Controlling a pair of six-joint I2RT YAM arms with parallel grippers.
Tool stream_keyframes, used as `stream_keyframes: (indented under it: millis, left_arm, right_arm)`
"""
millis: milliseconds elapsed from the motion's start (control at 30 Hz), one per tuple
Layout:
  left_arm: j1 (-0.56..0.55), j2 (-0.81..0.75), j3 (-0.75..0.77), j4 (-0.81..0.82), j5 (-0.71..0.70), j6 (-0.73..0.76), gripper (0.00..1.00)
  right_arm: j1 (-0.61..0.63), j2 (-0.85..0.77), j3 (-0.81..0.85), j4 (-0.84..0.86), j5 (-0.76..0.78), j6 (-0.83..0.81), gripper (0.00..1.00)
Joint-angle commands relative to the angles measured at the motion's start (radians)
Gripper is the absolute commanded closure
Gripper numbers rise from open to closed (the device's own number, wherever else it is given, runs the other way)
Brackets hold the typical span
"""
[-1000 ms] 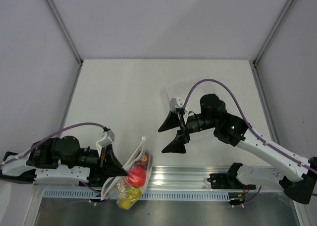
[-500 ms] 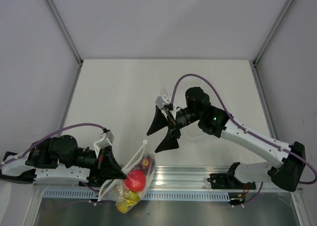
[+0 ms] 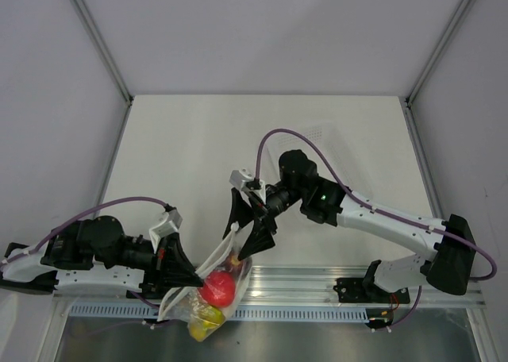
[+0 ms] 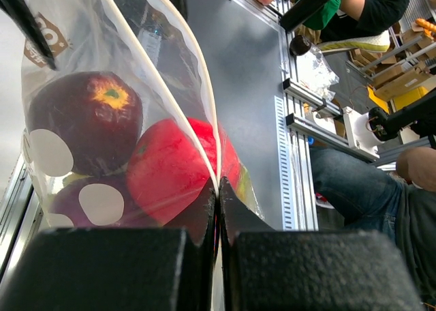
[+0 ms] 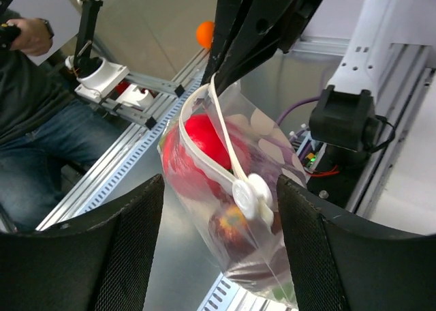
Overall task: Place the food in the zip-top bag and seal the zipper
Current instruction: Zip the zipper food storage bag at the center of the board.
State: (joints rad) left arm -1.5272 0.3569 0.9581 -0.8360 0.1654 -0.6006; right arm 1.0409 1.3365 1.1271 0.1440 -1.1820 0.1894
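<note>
The zip-top bag hangs past the table's near edge, holding the food: a red fruit, a dark red apple, a purple onion and something yellow. My left gripper is shut on the middle of the zipper, the jaws pinched on the white strip. My right gripper is open and straddles the bag's slider end. In the right wrist view its fingers stand either side of the white slider without touching it.
An aluminium rail runs along the table's near edge under the bag. A faint translucent tray lies at the back right. Booth posts and walls enclose the table. A seated person is beyond the table edge.
My right gripper has travelled left and toward the near edge, from mid-table to the bag's slider end, with its jaws narrowing. The left gripper and bag have barely moved.
</note>
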Motion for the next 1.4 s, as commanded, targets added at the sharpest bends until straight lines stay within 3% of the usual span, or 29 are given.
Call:
stream_keyframes:
  millis: [0,67,100,200,300,433,467,533,567,667,767,1000,1167,1233,1367]
  left_arm:
    - [0.004,0.005,0.044,0.077,0.023,0.015,0.99]
    - [0.004,-0.006,0.042,0.077,0.017,0.013,0.99]
    - [0.004,-0.007,0.041,0.077,0.017,0.013,0.99]
    - [0.004,-0.016,0.034,0.069,0.01,0.012,0.99]
    - [0.004,-0.021,0.036,0.057,0.0,0.007,1.0]
    - [0.004,-0.026,0.036,0.012,-0.05,-0.004,0.99]
    - [0.004,-0.026,0.04,-0.007,-0.102,-0.017,0.93]
    - [0.004,-0.024,0.057,-0.086,-0.165,-0.039,0.69]
    - [0.004,-0.024,0.062,-0.112,-0.217,-0.065,0.46]
    - [0.004,-0.027,0.076,-0.182,-0.335,-0.105,0.2]
    - [0.004,-0.007,0.07,-0.213,-0.429,-0.111,0.01]
    - [0.004,0.152,0.053,-0.141,-0.648,-0.044,0.01]
    - [0.004,0.206,-0.014,0.021,-0.825,0.071,0.01]
    - [0.004,0.197,-0.036,0.119,-0.851,0.137,0.0]
    - [0.004,0.146,-0.113,0.254,-0.847,0.245,0.0]
  right_arm:
    - [0.021,0.026,0.031,0.057,-0.031,0.022,0.37]
    - [0.03,0.032,0.03,0.069,-0.034,0.03,0.49]
    - [0.033,0.033,0.027,0.072,-0.036,0.035,0.63]
    - [0.039,0.035,0.019,0.091,-0.03,0.051,0.84]
    - [0.038,0.035,0.014,0.092,-0.024,0.067,1.0]
    - [0.036,0.018,-0.01,0.121,0.013,0.11,1.0]
    - [0.036,0.012,-0.016,0.127,0.028,0.128,1.0]
    - [0.033,-0.006,-0.03,0.111,0.07,0.134,1.0]
    - [0.031,-0.013,-0.033,0.1,0.106,0.133,1.0]
    - [0.03,-0.014,-0.032,0.013,0.186,0.105,1.0]
    - [0.022,-0.01,-0.05,-0.034,0.286,0.102,1.0]
    - [0.024,0.026,-0.027,-0.228,0.606,0.219,1.0]
    - [0.059,0.012,0.008,-0.366,0.824,0.288,1.0]
    - [0.094,0.026,0.074,-0.527,0.965,0.275,1.0]
    - [0.128,0.018,0.108,-0.647,1.035,0.243,1.0]
